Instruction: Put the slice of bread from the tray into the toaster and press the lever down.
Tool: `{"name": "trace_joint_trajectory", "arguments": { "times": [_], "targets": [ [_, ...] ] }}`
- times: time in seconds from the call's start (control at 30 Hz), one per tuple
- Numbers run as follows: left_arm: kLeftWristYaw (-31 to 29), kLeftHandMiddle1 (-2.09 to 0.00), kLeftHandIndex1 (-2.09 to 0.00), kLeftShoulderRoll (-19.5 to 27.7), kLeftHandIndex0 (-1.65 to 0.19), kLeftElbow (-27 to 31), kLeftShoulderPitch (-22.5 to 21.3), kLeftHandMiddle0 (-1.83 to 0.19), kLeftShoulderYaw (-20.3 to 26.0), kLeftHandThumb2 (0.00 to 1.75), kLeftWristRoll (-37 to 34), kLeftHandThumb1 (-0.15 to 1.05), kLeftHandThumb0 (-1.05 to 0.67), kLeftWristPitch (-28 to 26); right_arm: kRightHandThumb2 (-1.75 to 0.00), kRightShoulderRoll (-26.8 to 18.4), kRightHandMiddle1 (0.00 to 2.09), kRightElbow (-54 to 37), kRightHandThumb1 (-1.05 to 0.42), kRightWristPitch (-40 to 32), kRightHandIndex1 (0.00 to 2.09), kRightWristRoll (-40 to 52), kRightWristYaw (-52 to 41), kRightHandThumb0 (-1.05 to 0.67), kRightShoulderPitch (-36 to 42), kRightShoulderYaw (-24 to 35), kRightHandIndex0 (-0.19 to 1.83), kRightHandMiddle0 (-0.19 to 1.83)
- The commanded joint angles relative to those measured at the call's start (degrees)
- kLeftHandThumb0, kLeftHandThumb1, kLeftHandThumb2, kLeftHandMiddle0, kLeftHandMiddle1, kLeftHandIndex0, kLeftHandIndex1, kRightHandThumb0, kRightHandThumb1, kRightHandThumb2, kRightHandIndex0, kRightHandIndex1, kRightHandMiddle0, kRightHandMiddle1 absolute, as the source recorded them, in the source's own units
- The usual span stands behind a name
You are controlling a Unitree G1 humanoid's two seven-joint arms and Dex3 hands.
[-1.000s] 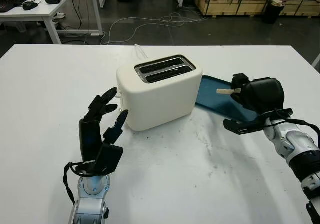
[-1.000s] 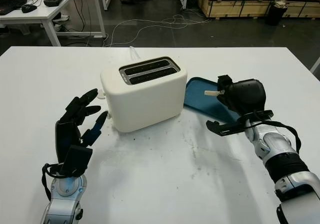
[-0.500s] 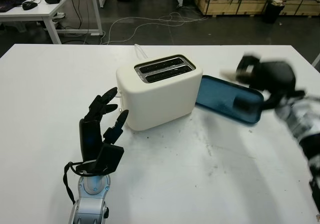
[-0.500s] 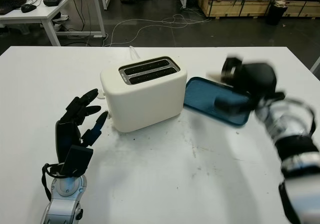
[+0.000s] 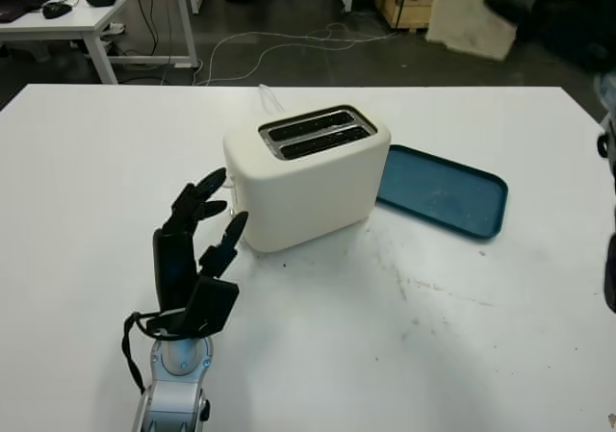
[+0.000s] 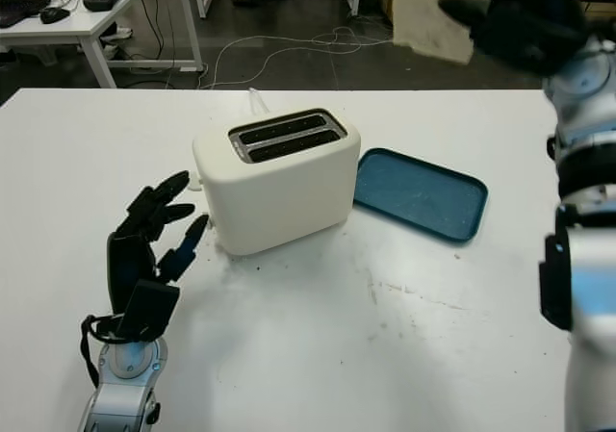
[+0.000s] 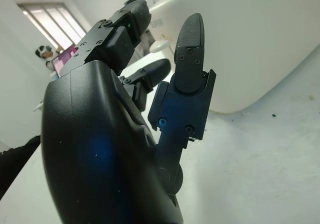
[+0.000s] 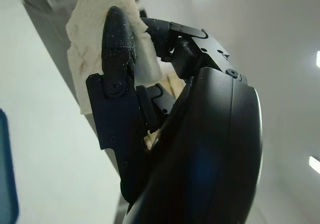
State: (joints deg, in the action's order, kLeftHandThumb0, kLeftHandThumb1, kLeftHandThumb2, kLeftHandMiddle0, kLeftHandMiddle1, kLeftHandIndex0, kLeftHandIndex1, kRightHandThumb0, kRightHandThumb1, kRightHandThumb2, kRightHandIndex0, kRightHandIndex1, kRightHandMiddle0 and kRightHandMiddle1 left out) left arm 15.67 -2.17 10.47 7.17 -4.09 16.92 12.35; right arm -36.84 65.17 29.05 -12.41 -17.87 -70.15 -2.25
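Between right hand [image 6: 515, 13] fingers, bread [image 6: 430, 20]

The toaster [image 5: 306, 177] has a smooth, matt cream shell that looks like plastic, with dark metal-looking slots on top. The tray [image 5: 442, 190] is dull teal with a faintly speckled floor. The table [image 5: 404, 355] is matt white, scuffed and smudged grey towards its right edge. The slice of bread [image 6: 430, 15] looks pale, porous and rough. Both the left hand [image 5: 195, 249] and the right hand [image 8: 165, 109] have semi-glossy black plastic shells; a right fingertip [image 8: 117, 34] is grainy.
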Motion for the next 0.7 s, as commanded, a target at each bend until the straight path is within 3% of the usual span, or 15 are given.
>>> {"name": "trace_joint_trajectory", "arguments": {
  "times": [0.0,0.13,0.27,0.53,0.67],
  "targets": [
    [-0.09,-1.03,-0.33,-0.66,-0.49,0.47,-0.32,-0.31,-0.39,0.18,-0.04,0.92,-0.44,0.03,-0.21,1.85,1.62,1.57,-0.92,1.18,1.73,2.40,-4.99,-0.56,-2.66,0.91,1.01,0.92],
    [-0.03,-1.04,-0.33,-0.52,-0.49,0.35,-0.54,-0.31,-0.34,0.18,0.00,0.92,-0.44,0.04,-0.24,5.76,1.72,3.41,-0.92,-1.63,1.74,7.89,-18.79,-0.52,-5.06,3.00,1.01,0.87],
    [-0.19,-1.05,-0.33,-0.38,-0.49,0.37,-0.68,-0.32,-0.31,0.17,-0.03,0.92,-0.43,0.02,-0.28,8.73,1.74,3.54,-0.92,-4.10,1.75,6.59,-23.87,-0.54,-6.47,0.89,1.05,0.90],
    [-0.22,-1.07,-0.34,-0.42,-0.49,0.42,-0.95,-0.32,-0.17,0.17,0.00,0.92,-0.45,-0.12,-0.37,13.04,1.75,2.76,-0.92,-6.84,1.75,5.38,-28.18,-0.51,-7.20,-1.99,1.14,0.97],
    [0.23,-1.06,-0.34,-0.31,-0.50,0.07,-1.13,-0.32,-0.12,0.18,0.47,0.92,-0.45,0.51,-0.38,13.40,1.75,2.12,-0.92,-4.81,1.75,1.47,-24.97,-0.55,-6.38,-4.96,1.16,0.99]
  ]
}}
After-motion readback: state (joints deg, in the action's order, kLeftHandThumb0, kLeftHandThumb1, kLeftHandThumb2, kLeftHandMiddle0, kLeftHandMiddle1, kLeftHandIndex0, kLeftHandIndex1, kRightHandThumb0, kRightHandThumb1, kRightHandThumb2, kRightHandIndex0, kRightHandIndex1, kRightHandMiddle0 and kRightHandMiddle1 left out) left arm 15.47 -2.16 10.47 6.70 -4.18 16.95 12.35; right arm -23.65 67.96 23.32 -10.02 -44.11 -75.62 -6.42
